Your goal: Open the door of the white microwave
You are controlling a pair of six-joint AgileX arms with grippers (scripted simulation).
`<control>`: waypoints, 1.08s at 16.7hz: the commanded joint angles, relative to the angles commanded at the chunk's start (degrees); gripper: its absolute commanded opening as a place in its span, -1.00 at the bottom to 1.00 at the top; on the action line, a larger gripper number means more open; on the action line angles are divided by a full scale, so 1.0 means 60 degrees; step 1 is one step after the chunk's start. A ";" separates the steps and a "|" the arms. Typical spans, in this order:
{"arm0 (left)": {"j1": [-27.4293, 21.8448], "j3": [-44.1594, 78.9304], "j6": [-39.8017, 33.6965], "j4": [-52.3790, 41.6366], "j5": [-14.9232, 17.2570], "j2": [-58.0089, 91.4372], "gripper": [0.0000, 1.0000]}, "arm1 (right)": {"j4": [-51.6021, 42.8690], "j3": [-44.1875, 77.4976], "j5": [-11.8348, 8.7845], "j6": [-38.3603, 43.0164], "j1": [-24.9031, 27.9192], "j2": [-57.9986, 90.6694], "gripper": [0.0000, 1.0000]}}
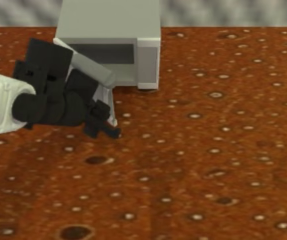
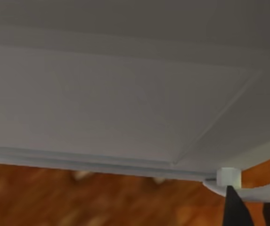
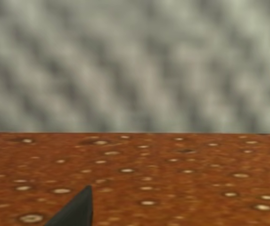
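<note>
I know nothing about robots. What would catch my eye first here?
Probably the white microwave at the back of the spotted brown table, left of centre, its door swung partly open toward the front so the dim cavity shows. Next, the bulky black left arm lying across that door, its left hand at the door's outer edge. The right arm is out of the top view.

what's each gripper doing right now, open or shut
Left gripper: at the swung-out door of the white microwave; open or shut cannot be told.
Right gripper: away over the table; cannot be told.
</note>
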 joint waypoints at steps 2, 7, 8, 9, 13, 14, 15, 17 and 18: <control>0.0000 0.0000 0.0000 0.0000 0.0000 0.0000 -1.00 | 0.0000 0.0000 0.0000 0.0000 0.0000 0.0000 1.00; 0.0000 0.0000 0.0000 0.0000 0.0000 0.0000 -1.00 | 0.0000 0.0000 0.0000 0.0000 0.0000 0.0000 1.00; 0.0000 0.0000 0.0000 0.0000 0.0000 0.0000 -1.00 | 0.0000 0.0000 0.0000 0.0000 0.0000 0.0000 1.00; 0.0000 0.0000 0.0000 0.0000 0.0000 0.0000 -1.00 | 0.0000 0.0000 0.0000 0.0000 0.0000 0.0000 1.00; -0.0068 -0.0010 -0.0050 -0.0007 0.0072 0.0003 -1.00 | 0.0000 0.0000 0.0000 0.0000 0.0000 0.0000 1.00; -0.0052 -0.0018 -0.0025 -0.0017 0.0087 0.0002 -1.00 | 0.0000 0.0000 0.0000 0.0000 0.0000 0.0000 1.00; -0.0004 -0.0039 0.0061 -0.0044 0.0137 -0.0009 -1.00 | 0.0000 0.0000 0.0000 0.0000 0.0000 0.0000 1.00; 0.0100 -0.0054 0.0250 -0.0073 0.0252 -0.0062 -1.00 | 0.0000 0.0000 0.0000 0.0000 0.0000 0.0000 1.00; 0.0149 -0.0059 0.0350 -0.0086 0.0313 -0.0091 -1.00 | 0.0000 0.0000 0.0000 0.0000 0.0000 0.0000 1.00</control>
